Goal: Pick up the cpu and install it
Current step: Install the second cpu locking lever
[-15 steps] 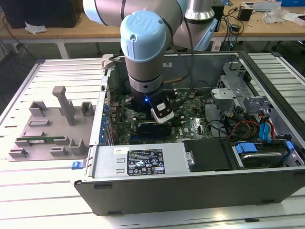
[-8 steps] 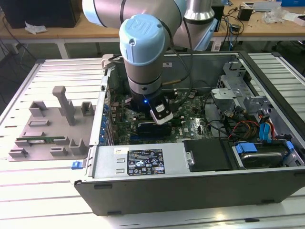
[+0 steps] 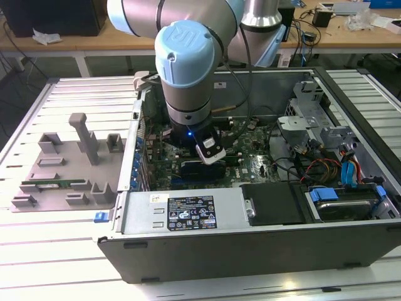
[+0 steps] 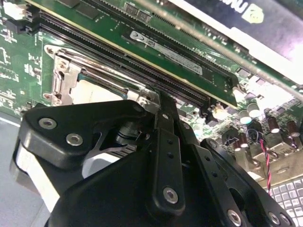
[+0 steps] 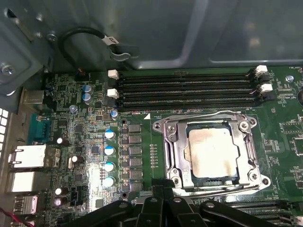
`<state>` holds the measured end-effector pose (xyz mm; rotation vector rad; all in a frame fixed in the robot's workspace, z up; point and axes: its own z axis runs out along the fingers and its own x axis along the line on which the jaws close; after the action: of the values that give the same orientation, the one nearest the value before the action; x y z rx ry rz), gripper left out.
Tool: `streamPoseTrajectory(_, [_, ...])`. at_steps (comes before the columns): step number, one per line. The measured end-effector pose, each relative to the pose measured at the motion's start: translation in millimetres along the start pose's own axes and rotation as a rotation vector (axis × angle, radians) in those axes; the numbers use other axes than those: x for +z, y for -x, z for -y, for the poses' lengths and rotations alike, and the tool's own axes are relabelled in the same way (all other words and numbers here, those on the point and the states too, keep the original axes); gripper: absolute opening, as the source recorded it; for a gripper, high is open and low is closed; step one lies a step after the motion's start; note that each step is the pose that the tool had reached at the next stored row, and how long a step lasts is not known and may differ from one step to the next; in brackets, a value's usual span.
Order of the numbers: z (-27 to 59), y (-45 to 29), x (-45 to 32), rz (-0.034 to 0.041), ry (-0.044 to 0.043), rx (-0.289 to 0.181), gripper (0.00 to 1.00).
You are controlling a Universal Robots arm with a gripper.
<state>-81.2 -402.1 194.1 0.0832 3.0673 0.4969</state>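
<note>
exterior view: arm reaches down into the open pc case (image 3: 250, 251) on the worktop (image 3: 62, 263); end effector (image 3: 210, 153) low over the motherboard.

second wrist view: end effector (image 4: 161, 142) linkages hang just over the socket frame (image 4: 61, 75); fingertips hidden, can't tell if spread or closed, nothing seen held.

first wrist view: cpu (image 5: 213, 153) lies flat in the socket (image 5: 173, 142), metal top up, near square so no clear long axis, edges parallel to the memory slots (image 5: 189, 90). looks like seating step, placement about done; any next move calls for clean vertical clearance.
</note>
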Motion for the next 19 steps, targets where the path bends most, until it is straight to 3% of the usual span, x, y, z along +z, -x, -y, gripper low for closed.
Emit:
streamPoseTrajectory(9, [-7.0, 0.5, -21.0, 0.0003, -0.0074, 0.0, 0.11])
streamPoseTrajectory(14, [-11.6, 0.9, -34.9, 0.001, -0.0181, 0.0, 0.11])
streamPoseTrajectory(19, [-18.0, 1.5, -53.9, 0.0018, -0.0303, 0.0, 0.11])
